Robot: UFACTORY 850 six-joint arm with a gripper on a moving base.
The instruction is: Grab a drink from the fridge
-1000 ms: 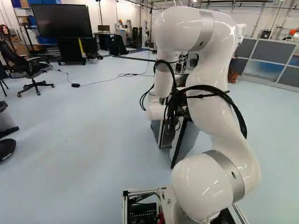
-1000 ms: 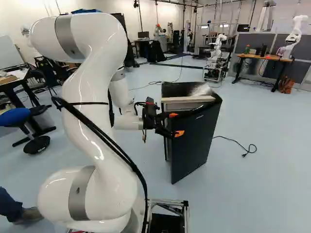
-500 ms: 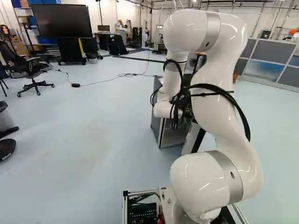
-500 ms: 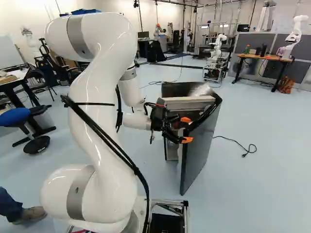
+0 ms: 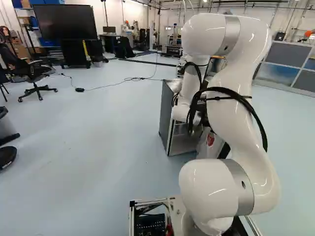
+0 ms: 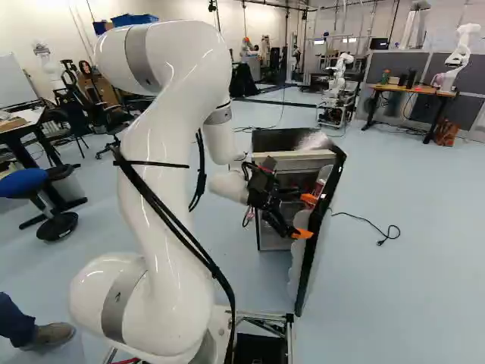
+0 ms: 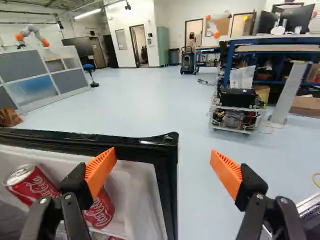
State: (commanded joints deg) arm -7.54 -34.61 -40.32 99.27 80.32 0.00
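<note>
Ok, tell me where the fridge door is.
Right of the fridge in the right base view, the door stands open; in the wrist view, its edge lies between the open fingers, red cans inside it.

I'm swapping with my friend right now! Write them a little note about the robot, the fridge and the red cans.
Gripper: open, holding nothing; in the wrist view the door's edge shows between its fingers.
Fridge: ahead of the base, its door open.
Drinks: red cans on the inner side of the door, near one finger.
Done: door open.
Left: line up with one can, grip it, lift it out. Probably best to clear the door's edge first.
</note>
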